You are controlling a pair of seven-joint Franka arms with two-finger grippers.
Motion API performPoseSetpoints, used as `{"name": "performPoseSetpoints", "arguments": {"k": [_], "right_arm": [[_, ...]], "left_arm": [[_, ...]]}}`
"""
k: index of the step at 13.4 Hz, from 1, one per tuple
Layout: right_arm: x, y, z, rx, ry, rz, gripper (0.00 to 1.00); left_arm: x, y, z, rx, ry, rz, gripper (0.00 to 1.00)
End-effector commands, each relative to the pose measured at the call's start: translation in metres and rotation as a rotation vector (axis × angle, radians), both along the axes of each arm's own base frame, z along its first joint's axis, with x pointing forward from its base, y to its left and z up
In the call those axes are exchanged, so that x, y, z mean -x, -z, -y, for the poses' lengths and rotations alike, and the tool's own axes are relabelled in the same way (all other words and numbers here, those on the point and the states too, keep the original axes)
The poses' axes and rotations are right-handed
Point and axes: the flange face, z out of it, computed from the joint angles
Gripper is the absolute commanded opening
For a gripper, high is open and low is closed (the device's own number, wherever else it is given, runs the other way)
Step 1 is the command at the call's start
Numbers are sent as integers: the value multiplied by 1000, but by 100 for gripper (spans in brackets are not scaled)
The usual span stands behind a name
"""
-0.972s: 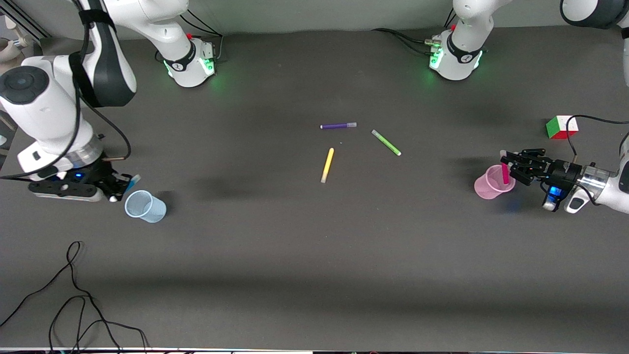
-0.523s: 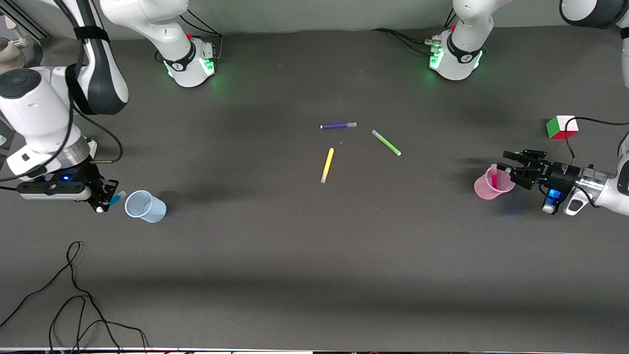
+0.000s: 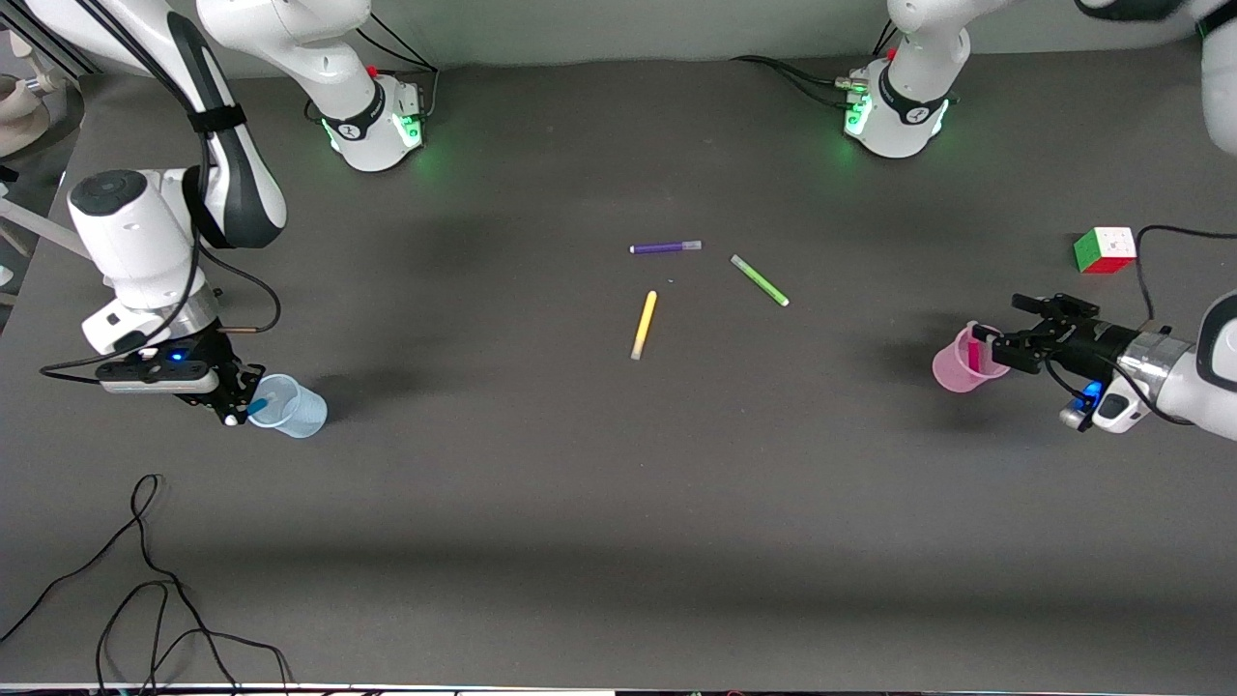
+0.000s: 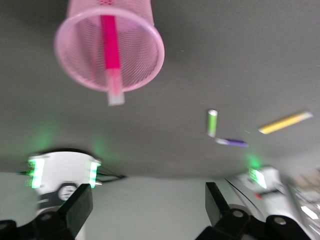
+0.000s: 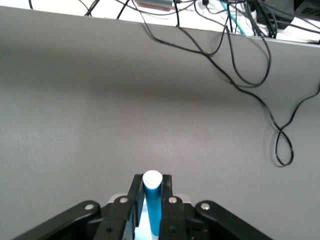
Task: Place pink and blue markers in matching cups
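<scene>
Two cups stand on the dark tabletop (image 3: 599,541), one near each end; the landmark here is the yellow marker (image 3: 644,325), which lies near the middle. The pink cup (image 3: 957,365) stands well away from the yellow marker, toward the left arm's end; the pink marker (image 3: 972,354) stands inside it, leaning on the wall with its pale cap sticking up past the rim. The left claw (image 3: 988,346) hangs just beside the pink cup's rim; its two fingers (image 4: 75,207) are spread wide and hold nothing. The blue cup (image 3: 290,407) stands well away from the yellow marker, toward the right arm's end, and a bit nearer to the front camera. The right claw (image 3: 244,400) is at the blue cup's rim; its fingers are pinching the blue marker (image 5: 151,202), whose end dips at the cup's mouth. A purple marker (image 3: 665,247) and a green marker (image 3: 760,280) lie near the yellow marker, both farther from the front camera than it. A colour cube (image 3: 1104,249) sits far from the yellow marker, at the left arm's end.
</scene>
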Motion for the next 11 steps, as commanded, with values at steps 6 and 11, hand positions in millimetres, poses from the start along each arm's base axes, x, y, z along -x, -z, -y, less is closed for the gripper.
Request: {"name": "performPoseSetpoints", "arguments": {"k": [6,11], "right_arm": [[4,15,11,24,21,-86,100],[-30,-45,-9,-15,104,-251,100]], "left_arm": [[42,-218,121,-357,232,402,100],[56,-270,147,-379,371,694,100]]}}
